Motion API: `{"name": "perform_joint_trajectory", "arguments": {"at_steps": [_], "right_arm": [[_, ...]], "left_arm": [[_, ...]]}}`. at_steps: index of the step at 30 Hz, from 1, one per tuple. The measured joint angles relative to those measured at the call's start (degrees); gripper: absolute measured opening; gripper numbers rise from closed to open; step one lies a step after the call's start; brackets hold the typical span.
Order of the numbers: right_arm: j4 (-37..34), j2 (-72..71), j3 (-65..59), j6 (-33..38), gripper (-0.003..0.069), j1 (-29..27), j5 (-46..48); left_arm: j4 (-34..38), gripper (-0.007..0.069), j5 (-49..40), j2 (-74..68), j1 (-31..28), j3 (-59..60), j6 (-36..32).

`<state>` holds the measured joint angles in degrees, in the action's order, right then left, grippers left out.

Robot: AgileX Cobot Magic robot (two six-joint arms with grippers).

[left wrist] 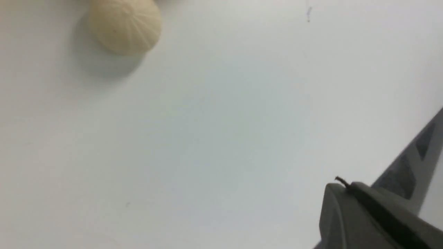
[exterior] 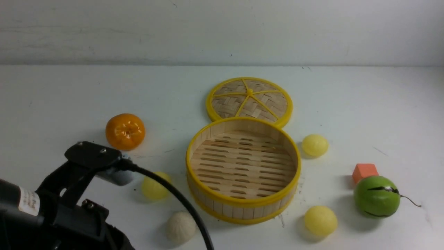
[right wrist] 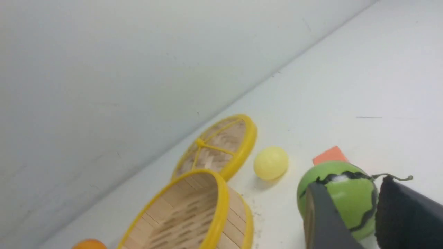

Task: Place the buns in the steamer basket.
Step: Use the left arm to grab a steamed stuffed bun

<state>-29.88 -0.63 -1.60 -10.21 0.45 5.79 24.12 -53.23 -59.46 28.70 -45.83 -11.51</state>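
The steamer basket (exterior: 242, 205) stands in the middle of the table (exterior: 69, 97) with its slatted floor bare. None of the four buns is in it, so the whole job is left to do.

All four buns lie on the table around the basket:
- One yellow bun (exterior: 315, 145) sits just beside its right wall, toward the far side.
- A second yellow bun (exterior: 320, 220) lies near its front right.
- A third yellow bun (exterior: 155, 186) is just off its left wall, partly behind a black cable (exterior: 194, 219).
- The cream bun (exterior: 181, 227) lies near its front left.

The lid (exterior: 249, 97) lies flat behind the basket, at or against its far rim. Farther out, an orange (exterior: 125, 131) rests to the basket's left. A green ball (exterior: 376, 196) and a small orange block (exterior: 365, 171) lie well to its right.

The left gripper (left wrist: 349, 193) hangs over bare table at the basket's front left, near the cream bun, its jaws pressed together on nothing. The right gripper (right wrist: 349, 188) is out to the basket's right, on the side of the green ball away from the basket, its jaws spread and empty.
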Motion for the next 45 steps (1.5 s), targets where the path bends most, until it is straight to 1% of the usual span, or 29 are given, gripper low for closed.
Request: {"name": "perform_joint_trajectory", "arguments": {"at_steps": [2,3,6,7,10,15,18,23,25,27,28,32,33,34,35,37,39,41,42,43,45], "right_arm": [[-1.73,0.0,0.0,-0.12,0.0239,0.08,0.68],[-1.84,0.0,0.0,-0.12,0.0239,0.08,0.91],[-2.55,0.0,0.0,-0.12,0.0239,0.08,5.91],[-2.55,0.0,0.0,-0.12,0.0239,0.08,5.91],[-2.49,0.0,0.0,-0.12,0.0239,0.08,7.32],[-2.18,0.0,0.07,-0.04,0.0239,0.08,7.15],[-1.97,0.0,0.25,1.3,0.0239,0.08,7.31],[-1.52,0.0,0.3,2.34,0.0239,0.08,7.26],[-1.48,0.0,0.3,2.46,0.0239,0.08,7.26],[-1.48,0.0,0.36,2.46,0.0239,0.08,7.26],[-1.48,0.0,0.36,2.46,0.0239,0.08,7.26],[-1.53,0.0,0.56,2.6,0.0239,0.08,7.26],[-1.53,0.0,0.56,2.69,0.0239,0.08,7.33],[-1.53,0.0,1.25,3.6,0.0239,0.08,8.26],[-1.53,0.0,1.39,3.73,0.0239,0.08,8.26],[-2.17,0.25,4.18,6.06,0.0239,0.08,10.82],[-2.65,1.88,7.36,8.19,0.0239,0.08,13.86],[-2.71,5.98,12.71,11.62,0.0239,0.08,20.14],[-2.61,5.98,12.71,11.97,0.0239,0.08,20.91],[-1.87,9.75,17.61,14.64,0.0239,0.08,27.43],[-0.07,14.18,23.55,17.67,0.0239,0.08,34.81]], "left_arm": [[-2.89,-0.0013,0.0,-1.45,0.0,-1.74,0.74],[-2.89,-0.0013,0.0,-1.65,0.0,-1.95,0.75],[-6.8,-0.0013,0.24,-6.27,0.0,-5.85,1.25],[-7.01,-0.0013,0.24,-6.61,0.0,-6.07,1.25],[-10.85,-0.0013,0.17,-14.55,-0.51,-10.2,1.3],[-11.21,-0.0013,0.18,-27.37,-5.12,-16.72,1.3],[-11.92,-0.0013,1.28,-34.01,-7.67,-21.64,1.3],[-14.92,-0.0011,2.3,-39.5,-7.96,-26.25,2.07],[-17.23,0.0015,3.02,-41.12,-7.96,-28.12,2.59],[-18.96,0.0054,3.97,-41.72,-7.96,-28.68,2.67],[-20.12,0.0086,4.79,-41.98,-7.96,-28.96,2.78],[-21.03,0.0201,7.09,-42.98,-7.96,-29.01,2.78],[-21.03,0.0201,7.17,-42.98,-7.96,-29.01,2.78],[-21.03,0.0239,7.46,-43.43,-7.96,-29.01,2.78],[-21.03,0.0242,7.51,-43.49,-7.96,-29.01,2.78],[-20.97,0.026,7.59,-43.51,-7.96,-29.01,2.78],[-20.97,0.026,7.77,-43.51,-7.96,-29.01,2.78],[-20.68,0.0256,7.82,-43.51,-7.96,-29.01,2.78],[-20.68,0.0256,7.82,-43.51,-7.96,-29.01,2.78],[-20.3,0.0251,7.89,-43.51,-7.96,-29.01,2.78],[-19.89,0.0246,7.89,-43.51,-7.96,-29.01,2.78]]}}
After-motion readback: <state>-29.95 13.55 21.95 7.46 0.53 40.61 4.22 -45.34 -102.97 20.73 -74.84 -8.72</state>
